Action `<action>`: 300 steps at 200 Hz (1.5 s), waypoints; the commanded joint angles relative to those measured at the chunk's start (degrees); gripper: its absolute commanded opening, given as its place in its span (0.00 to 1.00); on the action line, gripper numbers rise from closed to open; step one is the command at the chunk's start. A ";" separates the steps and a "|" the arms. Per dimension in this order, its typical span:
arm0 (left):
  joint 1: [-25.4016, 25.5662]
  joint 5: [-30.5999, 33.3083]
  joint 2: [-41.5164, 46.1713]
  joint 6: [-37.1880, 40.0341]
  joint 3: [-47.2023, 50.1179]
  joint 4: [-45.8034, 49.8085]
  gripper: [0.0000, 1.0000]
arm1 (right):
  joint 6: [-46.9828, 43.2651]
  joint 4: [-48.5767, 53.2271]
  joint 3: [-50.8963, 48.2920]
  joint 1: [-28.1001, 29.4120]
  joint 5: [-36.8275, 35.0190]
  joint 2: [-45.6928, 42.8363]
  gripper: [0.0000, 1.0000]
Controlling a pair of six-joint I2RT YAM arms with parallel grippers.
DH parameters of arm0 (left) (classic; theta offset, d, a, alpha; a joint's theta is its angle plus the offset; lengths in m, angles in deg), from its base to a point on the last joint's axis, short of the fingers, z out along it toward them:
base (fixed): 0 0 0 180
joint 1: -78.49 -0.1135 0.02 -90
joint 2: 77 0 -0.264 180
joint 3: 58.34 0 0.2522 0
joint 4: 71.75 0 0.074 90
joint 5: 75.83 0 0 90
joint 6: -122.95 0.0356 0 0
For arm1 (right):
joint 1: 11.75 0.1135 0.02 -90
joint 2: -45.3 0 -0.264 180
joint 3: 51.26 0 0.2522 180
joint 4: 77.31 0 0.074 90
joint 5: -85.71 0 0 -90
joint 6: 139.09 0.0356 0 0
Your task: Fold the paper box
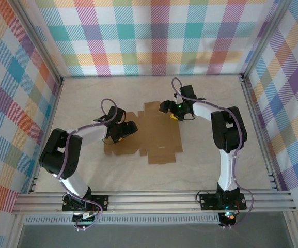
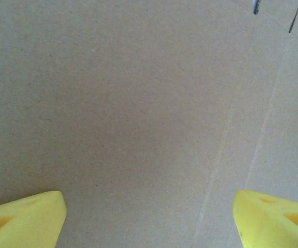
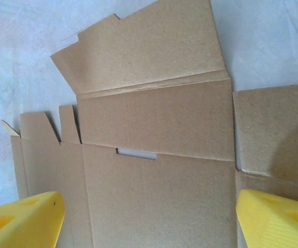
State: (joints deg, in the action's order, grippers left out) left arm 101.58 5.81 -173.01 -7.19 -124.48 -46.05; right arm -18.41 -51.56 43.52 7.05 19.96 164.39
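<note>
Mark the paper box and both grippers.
paper box (image 1: 159,139), top external view, bare lower panel
left gripper (image 2: 149,199), left wrist view, midway between its jaws
right gripper (image 3: 150,196), right wrist view, midway between its jaws

Pale marbled tabletop (image 1: 87,93); plaid walls (image 1: 138,36); aluminium rail (image 1: 154,199) along near edge.

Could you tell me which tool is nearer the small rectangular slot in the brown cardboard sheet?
Right. The right tool hovers just before the small rectangular slot; the left tool hangs over the left part of the brown cardboard sheet.
</note>
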 commanded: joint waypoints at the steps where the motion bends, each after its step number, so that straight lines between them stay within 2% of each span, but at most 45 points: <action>1: 1.09 2.80 2.36 -2.94 2.81 1.48 0.85 | -5.55 4.00 -0.16 0.09 2.11 -5.52 0.87; 22: 1.40 5.74 6.19 -0.38 0.73 2.67 0.85 | -6.94 2.58 -7.04 0.00 -2.51 -14.18 0.87; 38: 1.52 4.16 6.40 4.31 -3.35 5.58 0.84 | -5.36 0.90 -14.28 -0.68 -6.01 -20.88 0.87; 63: 1.58 -1.00 1.86 10.78 -9.98 8.19 0.84 | -0.02 -3.18 -26.11 -2.22 -5.82 -28.18 0.85; 91: 1.51 -3.25 -3.87 12.54 -13.95 9.69 0.80 | 6.05 -9.25 -36.16 -2.22 -3.77 -32.12 0.84; 130: 1.17 -5.49 -7.21 10.94 -12.86 7.61 0.65 | 11.63 -16.11 -42.54 -2.19 -1.10 -31.86 0.77; 213: 1.17 -4.59 -6.69 7.30 -7.18 4.93 0.63 | 12.94 -21.19 -39.52 -0.66 3.24 -23.47 0.62; 274: 1.08 -2.99 -5.96 5.65 -5.54 4.75 0.63 | 9.98 -18.49 -38.29 0.38 0.90 -25.98 0.27; 300: 1.14 -2.97 -5.44 5.25 -5.31 4.65 0.63 | 8.45 -16.08 -38.01 0.48 -1.25 -27.54 0.07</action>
State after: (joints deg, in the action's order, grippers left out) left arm 102.41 1.96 -179.35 -0.72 -131.48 -43.55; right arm -7.70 -69.88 3.78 7.10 20.36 139.30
